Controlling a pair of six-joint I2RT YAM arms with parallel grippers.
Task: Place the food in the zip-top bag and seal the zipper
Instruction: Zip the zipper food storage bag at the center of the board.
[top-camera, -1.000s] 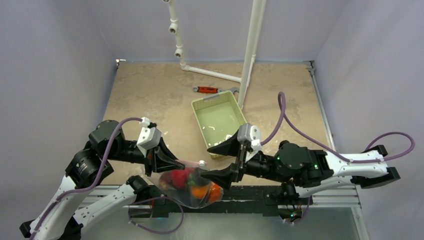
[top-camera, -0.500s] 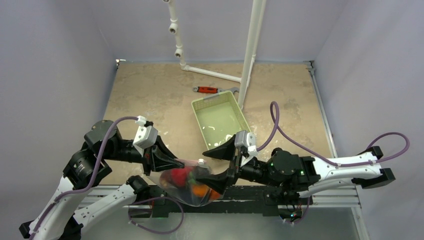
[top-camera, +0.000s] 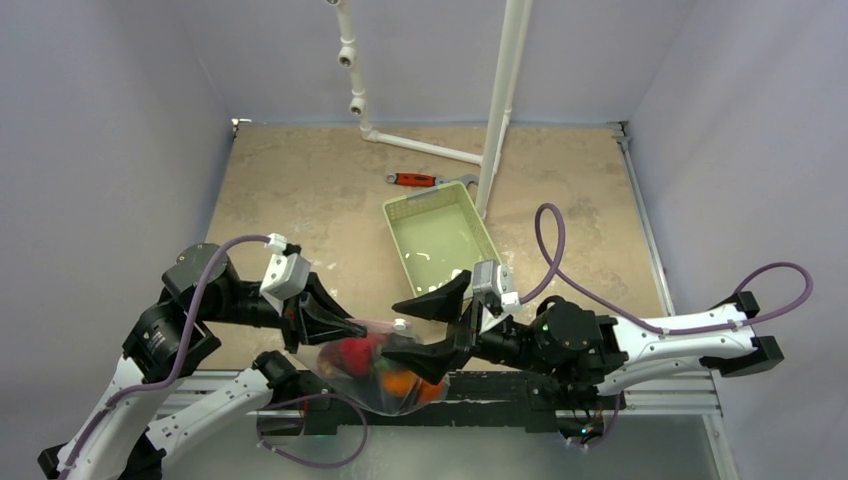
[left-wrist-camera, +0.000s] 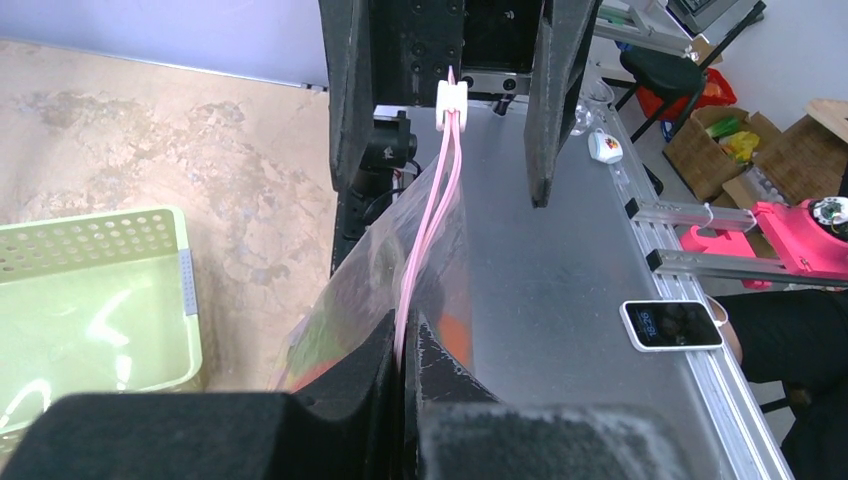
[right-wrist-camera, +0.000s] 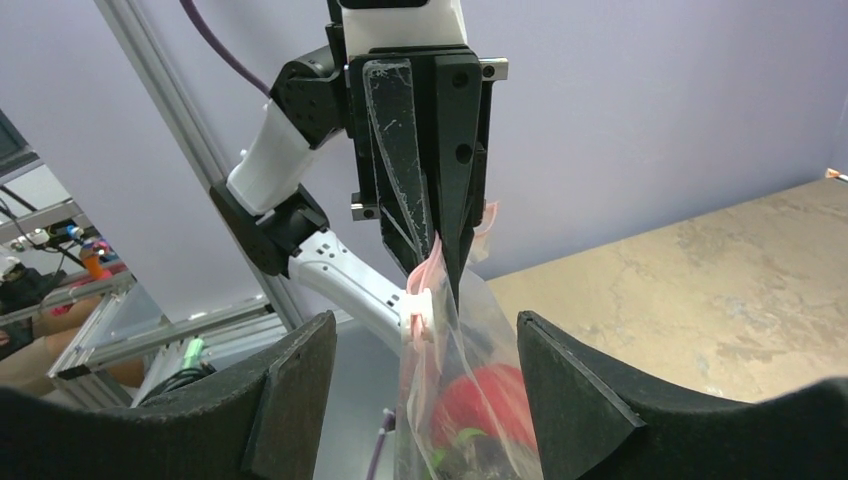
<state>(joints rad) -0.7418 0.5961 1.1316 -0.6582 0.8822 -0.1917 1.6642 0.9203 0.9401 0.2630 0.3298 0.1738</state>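
Leftward, grips the pink zipper (left-wrist-camera: 432, 200) with the left claw (top-camera: 348, 325), pinched fully closed, holding the zip-top bag (top-camera: 370, 385) hung at the bench's (top-camera: 300, 190) near edge. Shows red and orange food (top-camera: 352, 355) inside. Straddles the white slider (left-wrist-camera: 452, 95) with the right claw (top-camera: 393, 328), spread wide, clamping nothing. Farther back, well apart: light green basket (top-camera: 430, 200), red-handled wrench (top-camera: 412, 180), white pipe (top-camera: 500, 100).

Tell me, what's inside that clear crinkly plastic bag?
Inside the clear crinkly plastic bag: a round red plastic fruit and an orange piece. Green food and a second orange piece also show through.
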